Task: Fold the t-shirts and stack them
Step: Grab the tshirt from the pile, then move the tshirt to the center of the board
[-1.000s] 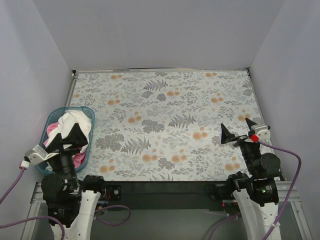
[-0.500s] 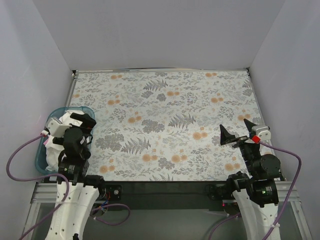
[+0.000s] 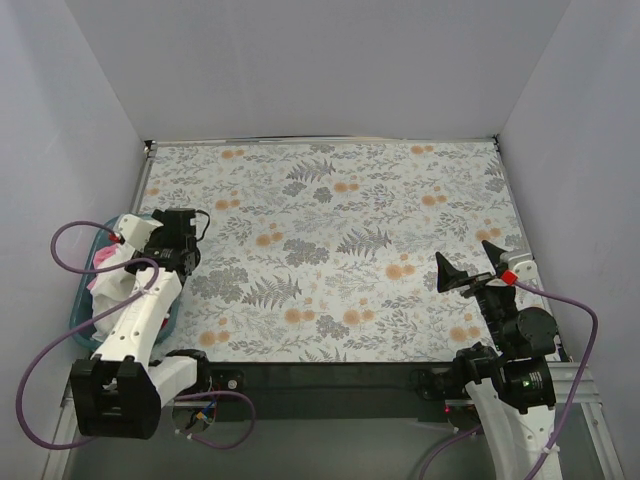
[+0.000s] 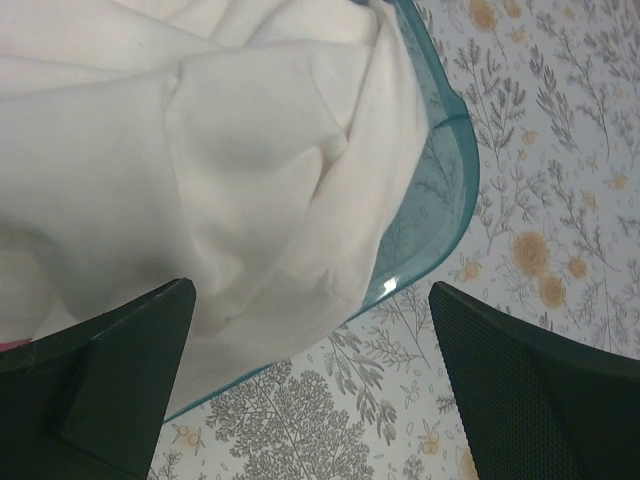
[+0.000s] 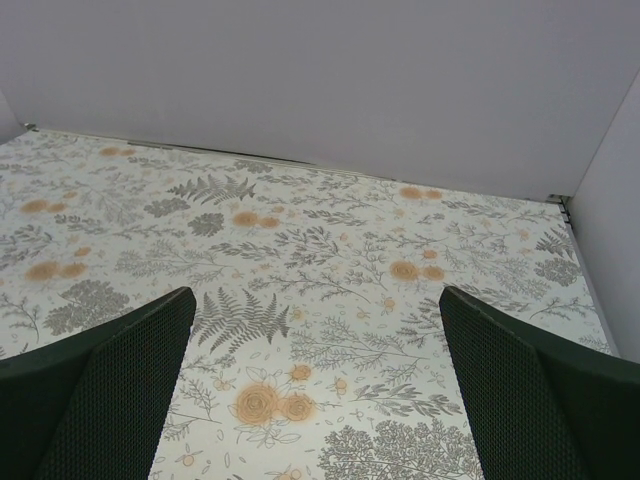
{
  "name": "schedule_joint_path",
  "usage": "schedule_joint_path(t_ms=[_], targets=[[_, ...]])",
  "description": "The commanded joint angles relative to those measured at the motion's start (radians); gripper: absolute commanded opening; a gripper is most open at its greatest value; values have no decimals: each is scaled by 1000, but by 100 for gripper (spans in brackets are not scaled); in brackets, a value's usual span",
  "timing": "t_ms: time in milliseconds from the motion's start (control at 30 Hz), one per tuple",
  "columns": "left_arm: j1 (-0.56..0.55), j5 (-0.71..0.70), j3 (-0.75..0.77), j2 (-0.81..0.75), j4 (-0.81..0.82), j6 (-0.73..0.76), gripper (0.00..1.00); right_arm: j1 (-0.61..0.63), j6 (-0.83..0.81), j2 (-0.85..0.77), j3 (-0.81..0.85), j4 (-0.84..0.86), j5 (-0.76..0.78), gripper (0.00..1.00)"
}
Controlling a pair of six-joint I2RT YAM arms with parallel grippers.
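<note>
Basket rim point(image 4: 462, 170) is your risk: with both sets of jaws apart, the left above the white shirt point(image 4: 200, 150) heaped in it beside what looks like the pink shirt point(image 3: 103, 258), a low pinch could snag plastic and drag it across the desk point(image 3: 350, 220).

T-shirts point(image 4: 200, 150) in basket point(image 4: 445, 190), left edge of table point(image 3: 350, 220); left gripper point(image 4: 310, 290) above.

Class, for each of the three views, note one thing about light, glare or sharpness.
Top external: soft, even light on the table, no hard shadows. Left wrist: a small bright glint on the teal basket rim; the white t-shirt shows gentle fold shading. Right wrist: the floral pattern is sharp; the right gripper has dark fingers filling the bottom corners.
</note>
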Motion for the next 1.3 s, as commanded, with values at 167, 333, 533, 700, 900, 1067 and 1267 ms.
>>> schedule_joint_path(t_ms=[167, 333, 533, 700, 900, 1067, 1267], targets=[[157, -103, 23, -17, 14, -56, 96, 12, 5, -14, -2, 20, 28, 98], [216, -109, -31, -14, 93, 9, 94, 18, 5, -14, -4, 20, 28, 98], [227, -85, -42, 51, 113, 34, 61, 26, 4, -6, -4, 20, 17, 98], [229, -67, 18, 43, 122, 155, 4, 31, -2, 6, -4, 20, 22, 98], [204, 39, 124, -21, 201, 338, 0, 32, -2, 23, -2, 18, 25, 98], [105, 261, 338, 12, 216, 497, 0, 32, -4, 35, 2, 14, 29, 98], [-165, 464, 616, 142, 208, 568, 0, 32, -4, 40, 4, 11, 42, 98]])
